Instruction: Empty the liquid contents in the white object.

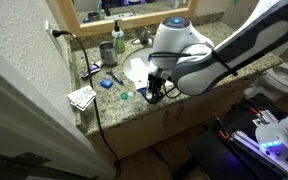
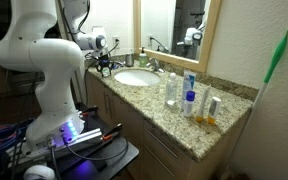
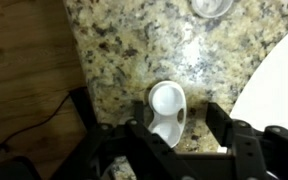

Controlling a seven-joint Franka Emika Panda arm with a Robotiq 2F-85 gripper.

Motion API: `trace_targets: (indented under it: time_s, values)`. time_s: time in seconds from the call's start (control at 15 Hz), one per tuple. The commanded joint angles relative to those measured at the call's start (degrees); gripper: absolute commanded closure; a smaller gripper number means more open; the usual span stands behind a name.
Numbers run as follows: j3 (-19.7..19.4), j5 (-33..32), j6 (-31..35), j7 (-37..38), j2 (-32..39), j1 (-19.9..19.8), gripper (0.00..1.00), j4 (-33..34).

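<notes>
Granite counter (image 3: 114,40) fills the wrist view. On it sits the white object (image 3: 167,102), its two round wells facing up at the camera and its outline stretching slightly back toward the palm. It lies between the fingers of the gripper (image 3: 176,122), whose jaws stand apart. The sink basin (image 3: 279,80) curves beyond one finger, and a clear round piece (image 3: 212,7) lies ahead of the fingertips.

arm (image 1: 239,45): white, reaches in from upper right of an exterior view, bent down to centre | gripper (image 1: 156,90): points straight down | fingers (image 3: 220,122): spread apart, bottom of wrist view
</notes>
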Motion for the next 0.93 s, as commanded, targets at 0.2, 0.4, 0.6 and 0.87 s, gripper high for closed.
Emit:
trace_targets:
  time_s: [0.2,0.4,0.6,0.87]
  values:
    - [7.98,-2.08,-0.22,2.61,-4.50,-5.04,0.00,-3.59]
    - [-3.48,0.87,0.74,2.37,-10.42,5.82,0.00,-8.67]
    - [-13.05,-0.76,3.32,2.33,-14.63,11.91,0.00,-12.94]
    - [-12.42,-0.50,1.24,2.08,-13.84,10.84,0.00,-11.25]
